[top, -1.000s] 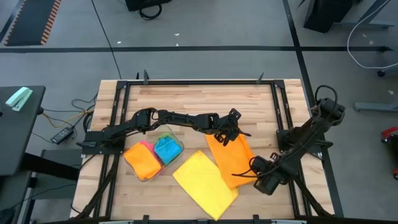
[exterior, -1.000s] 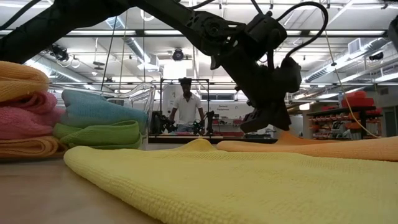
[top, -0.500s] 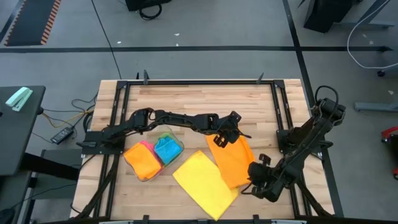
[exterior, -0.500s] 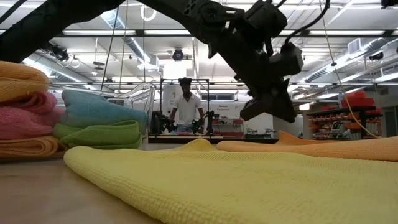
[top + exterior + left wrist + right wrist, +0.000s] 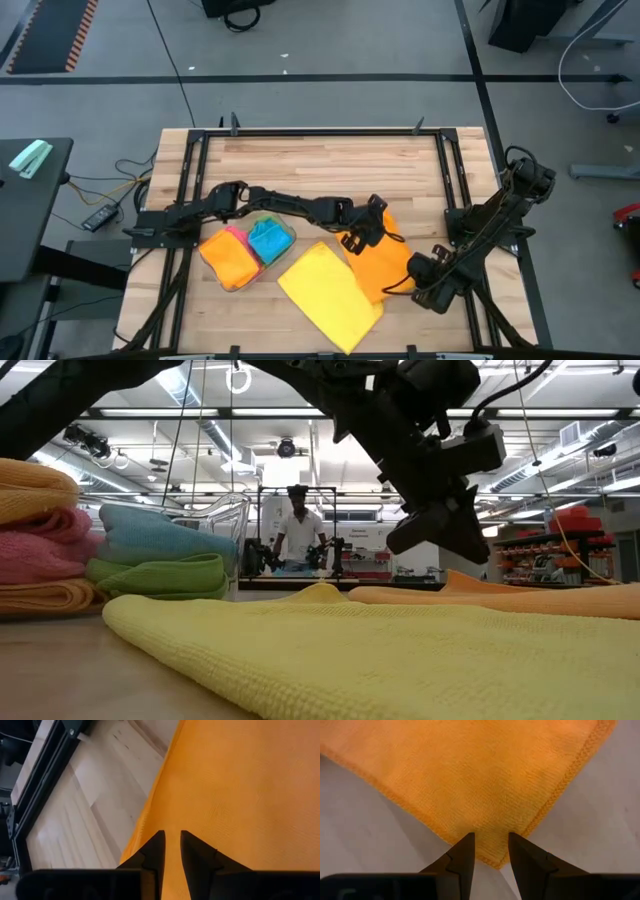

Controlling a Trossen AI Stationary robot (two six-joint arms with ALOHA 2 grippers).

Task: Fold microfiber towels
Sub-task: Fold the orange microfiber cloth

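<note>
An orange towel (image 5: 385, 262) lies at the table's centre right. A yellow towel (image 5: 325, 295) lies spread to its near left and fills the low view's foreground (image 5: 350, 660). My left gripper (image 5: 362, 238) is over the orange towel's far left part and part open. My right gripper (image 5: 422, 276) is open at the towel's near right corner. That corner (image 5: 487, 851) lies flat on the table between its fingers (image 5: 490, 847). I cannot tell whether they touch it. My left gripper's two fingers are apart above the orange towel, close to the towel's left edge (image 5: 171, 822). The fingers come from above, slanting from the table's left.
A clear tray (image 5: 282, 222) at the centre left holds folded orange, pink, blue and green towels (image 5: 150, 555). A dark frame (image 5: 200, 140) runs round the wooden table. A person (image 5: 300, 530) stands in the room beyond the far edge.
My left gripper has gone toward the table's near edge and a little right, part open above the orange towel's far left part. That part has stayed where it was, so the towel is no shorter. Its near right corner has stayed on the table.
</note>
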